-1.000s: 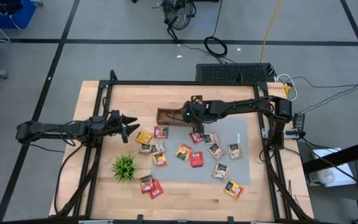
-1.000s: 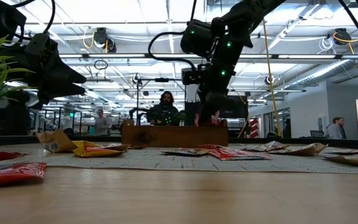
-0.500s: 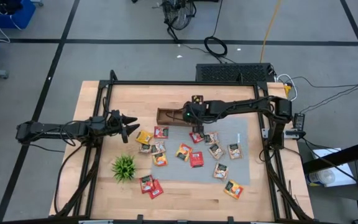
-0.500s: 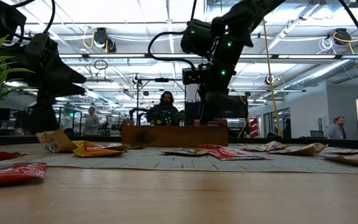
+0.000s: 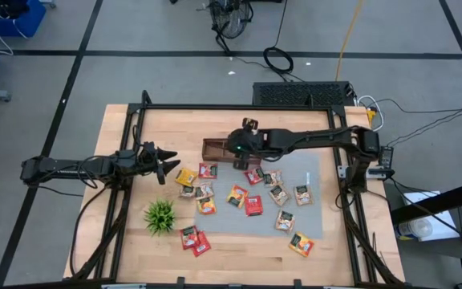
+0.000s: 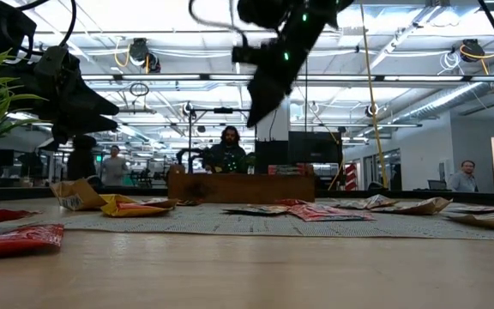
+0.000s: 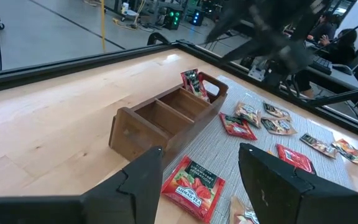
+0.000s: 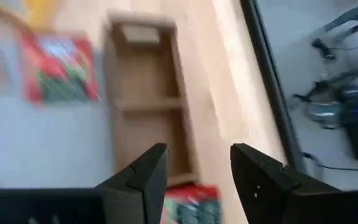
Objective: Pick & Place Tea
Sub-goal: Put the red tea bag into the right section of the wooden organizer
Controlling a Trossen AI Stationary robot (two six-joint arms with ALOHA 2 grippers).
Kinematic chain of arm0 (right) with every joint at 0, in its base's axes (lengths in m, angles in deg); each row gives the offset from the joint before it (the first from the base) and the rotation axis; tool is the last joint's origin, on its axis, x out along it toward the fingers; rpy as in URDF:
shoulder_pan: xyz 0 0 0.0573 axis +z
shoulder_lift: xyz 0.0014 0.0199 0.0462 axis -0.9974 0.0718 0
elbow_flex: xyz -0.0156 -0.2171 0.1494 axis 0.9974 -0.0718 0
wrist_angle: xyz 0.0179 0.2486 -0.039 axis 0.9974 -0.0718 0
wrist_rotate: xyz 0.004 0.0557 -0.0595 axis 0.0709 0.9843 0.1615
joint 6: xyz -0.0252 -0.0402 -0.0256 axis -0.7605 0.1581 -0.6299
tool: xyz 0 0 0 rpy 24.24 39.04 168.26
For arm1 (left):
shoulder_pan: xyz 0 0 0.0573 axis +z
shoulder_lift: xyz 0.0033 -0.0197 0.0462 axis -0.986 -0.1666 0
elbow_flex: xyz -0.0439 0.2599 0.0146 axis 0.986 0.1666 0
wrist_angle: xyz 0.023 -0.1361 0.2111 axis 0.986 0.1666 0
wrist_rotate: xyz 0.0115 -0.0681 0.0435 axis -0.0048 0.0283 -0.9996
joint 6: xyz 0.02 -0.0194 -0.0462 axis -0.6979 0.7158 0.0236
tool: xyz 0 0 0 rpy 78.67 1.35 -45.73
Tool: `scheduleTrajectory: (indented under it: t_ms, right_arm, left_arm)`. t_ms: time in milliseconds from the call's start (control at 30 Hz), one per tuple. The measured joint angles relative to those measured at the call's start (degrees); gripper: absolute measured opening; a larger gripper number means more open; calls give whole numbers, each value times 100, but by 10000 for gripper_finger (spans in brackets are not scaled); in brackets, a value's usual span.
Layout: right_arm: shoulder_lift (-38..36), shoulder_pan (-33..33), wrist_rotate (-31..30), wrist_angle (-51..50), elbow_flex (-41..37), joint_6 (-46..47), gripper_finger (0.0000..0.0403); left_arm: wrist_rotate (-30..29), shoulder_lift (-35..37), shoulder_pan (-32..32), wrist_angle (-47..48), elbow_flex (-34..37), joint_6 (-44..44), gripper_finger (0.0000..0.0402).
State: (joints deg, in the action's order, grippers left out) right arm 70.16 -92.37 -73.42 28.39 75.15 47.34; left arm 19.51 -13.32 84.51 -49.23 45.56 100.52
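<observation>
The wooden tray [image 5: 217,149] lies at the table's middle, partly under my right arm. A red tea packet [image 7: 192,83] stands on edge in its right-end compartment; the right wrist view shows this packet [image 8: 192,204] too. My right gripper [image 8: 194,165] hangs open above the tray [image 8: 145,106], high in the low view [image 6: 254,107], touching nothing. Several more tea packets, such as a red one [image 5: 254,205], lie flat on the grey mat [image 5: 307,213]. My left gripper [image 5: 171,163] waits open at the table's left, with nothing between its fingers.
A small green plant [image 5: 160,215] in a white pot stands near the front left. A red packet [image 7: 194,183] lies just ahead of my left gripper. Two red packets [image 5: 196,240] lie off the mat at the front. Bare wood lies beyond the tray.
My right gripper has opened and let go of the red packet, which stays in the tray's right-end compartment. It has then risen well above the tray, shifted a little toward the table's left edge and rolled about its own line.
</observation>
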Motion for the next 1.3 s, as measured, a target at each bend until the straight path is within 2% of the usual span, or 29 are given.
scheduleTrajectory:
  t_ms: [233, 467, 767, 1133, 1300]
  right_arm:
    - [-392, 289, 271, 6, 73, 1343, 178]
    - [-627, 601, 1286, -5, 73, 1629, 189]
    - [-661, 1208, 1436, -60, 71, 1627, 179]
    - [-661, 2141, 1431, -62, 69, 1633, 187]
    - [-661, 2505, 1429, -93, 67, 2116, 185]
  left_arm:
    - [0, 0, 0, 2, 0, 0, 212]
    - [0, 0, 0, 0, 0, 0, 212]
    - [0, 0, 0, 1, 0, 0, 212]
    - [0, 0, 0, 2, 0, 0, 212]
    - [0, 0, 0, 2, 0, 0, 212]
